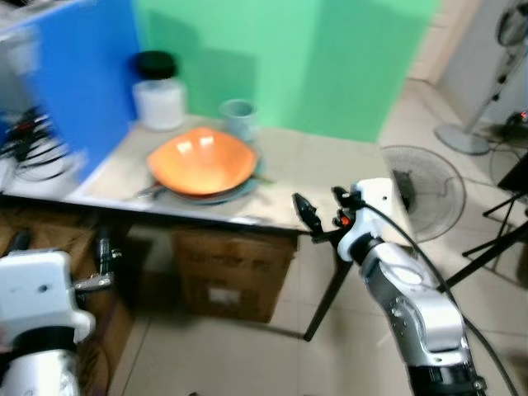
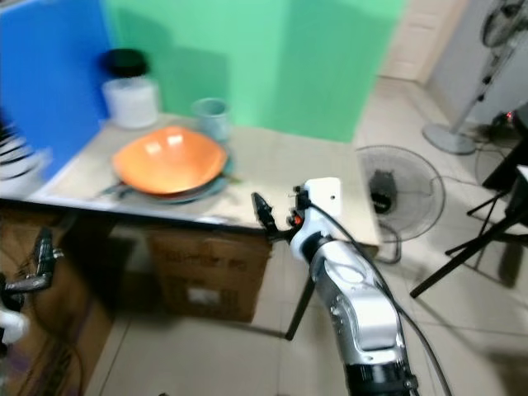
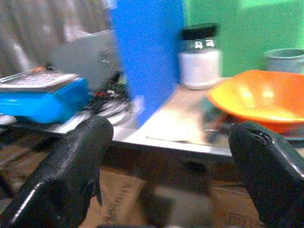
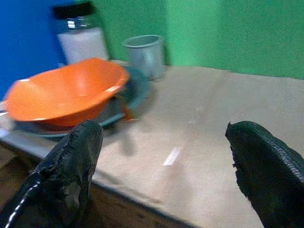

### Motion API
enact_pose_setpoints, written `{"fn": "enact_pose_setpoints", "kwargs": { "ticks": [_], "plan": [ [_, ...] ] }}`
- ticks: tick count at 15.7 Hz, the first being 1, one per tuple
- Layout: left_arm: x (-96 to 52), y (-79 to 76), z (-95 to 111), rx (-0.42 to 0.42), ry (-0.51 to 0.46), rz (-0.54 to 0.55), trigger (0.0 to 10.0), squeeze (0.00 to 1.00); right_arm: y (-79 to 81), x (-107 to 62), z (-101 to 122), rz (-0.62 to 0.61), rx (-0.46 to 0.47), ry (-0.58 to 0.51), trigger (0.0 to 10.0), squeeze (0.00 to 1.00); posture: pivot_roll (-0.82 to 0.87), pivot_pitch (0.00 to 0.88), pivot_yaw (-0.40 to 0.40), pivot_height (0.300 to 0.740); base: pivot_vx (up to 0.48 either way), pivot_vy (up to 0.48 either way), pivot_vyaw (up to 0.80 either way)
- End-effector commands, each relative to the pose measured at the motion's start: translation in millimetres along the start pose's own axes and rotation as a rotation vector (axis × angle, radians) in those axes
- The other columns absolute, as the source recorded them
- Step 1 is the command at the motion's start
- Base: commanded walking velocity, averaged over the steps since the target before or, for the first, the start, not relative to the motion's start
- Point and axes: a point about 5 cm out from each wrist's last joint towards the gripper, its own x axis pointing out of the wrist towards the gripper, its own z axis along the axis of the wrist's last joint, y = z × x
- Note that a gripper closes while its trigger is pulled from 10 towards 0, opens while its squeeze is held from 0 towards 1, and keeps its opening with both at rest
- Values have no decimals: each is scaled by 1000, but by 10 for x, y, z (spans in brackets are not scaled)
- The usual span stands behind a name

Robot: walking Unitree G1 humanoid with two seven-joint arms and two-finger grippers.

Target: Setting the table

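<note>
An orange bowl (image 1: pixel 202 161) rests on a blue-grey plate (image 1: pixel 241 191) at the left of a beige table (image 1: pixel 330 173). Behind it stand a grey-blue cup (image 1: pixel 238 118) and a white jar with a black lid (image 1: pixel 159 92). A thin metal handle (image 1: pixel 147 192) pokes out beside the plate. My right gripper (image 1: pixel 322 208) is raised at the table's front edge, right of the bowl, open and holding nothing; its wrist view looks across the tabletop at the bowl (image 4: pixel 66 97). My left gripper (image 3: pixel 171 133) is low, in front of the table's left end, open with nothing between its fingers.
Cardboard boxes (image 1: pixel 231 272) sit under the table. A floor fan (image 1: pixel 429 186) lies right of the table, with a standing fan (image 1: pixel 474 124) and black stand legs (image 1: pixel 503 239) beyond. A blue panel (image 1: pixel 82 74), cables (image 1: pixel 33 153) and a blue device (image 3: pixel 42 97) are at the left.
</note>
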Motion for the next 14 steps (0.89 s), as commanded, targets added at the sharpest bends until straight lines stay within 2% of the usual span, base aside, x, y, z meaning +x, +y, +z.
{"fn": "enact_pose_setpoints", "kwargs": {
  "ticks": [1, 4, 8, 9, 12, 14],
  "plan": [
    [7, 39, 26, 20, -9, 3, 10000, 0, 33, 36, 55, 27, 27, -20, 10000, 0, 79, 0, -48, 740, 341, 0, 0],
    [132, -13, 42, 13, -26, -67, 10000, 0, 106, 146, 139, 93, 15, -22, 10000, 0, 81, 0, -49, 740, 345, 0, 0],
    [301, -186, 45, -30, -30, -214, 10000, 0, 252, 245, 116, 201, 105, 118, 10000, 0, 57, 0, -39, 740, 345, 0, 0],
    [355, -221, 51, -27, -35, -252, 10000, 0, 269, 268, 140, 211, 102, 109, 10000, 0, 49, 0, -29, 740, 345, 0, 0],
    [496, -326, 13, -14, -28, -355, 10000, 0, 183, 244, 128, 195, 58, 87, 10000, 0, 4, 0, 53, 740, 336, 0, 0],
    [521, -345, 12, -8, -25, -387, 10000, 0, 194, 252, 154, 204, 59, 90, 10000, 0, -4, 1, 67, 740, 326, 0, 0]
  ]
}}
